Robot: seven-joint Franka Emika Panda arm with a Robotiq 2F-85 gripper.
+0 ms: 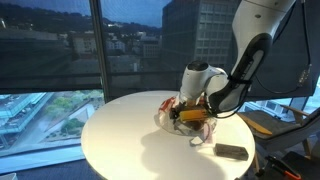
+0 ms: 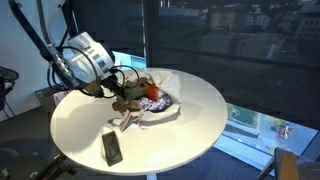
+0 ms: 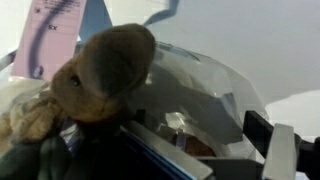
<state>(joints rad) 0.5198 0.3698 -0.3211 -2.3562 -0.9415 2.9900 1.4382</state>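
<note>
Just beside the parted jaws lies a plush toy (image 3: 105, 70).

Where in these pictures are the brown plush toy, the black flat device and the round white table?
brown plush toy (image 3: 105, 65): wrist view, on the middle of its head.
black flat device (image 2: 112, 148): an exterior view, on the middle of its top face.
round white table (image 1: 130, 135): an exterior view, on a bare part of its top.
</note>
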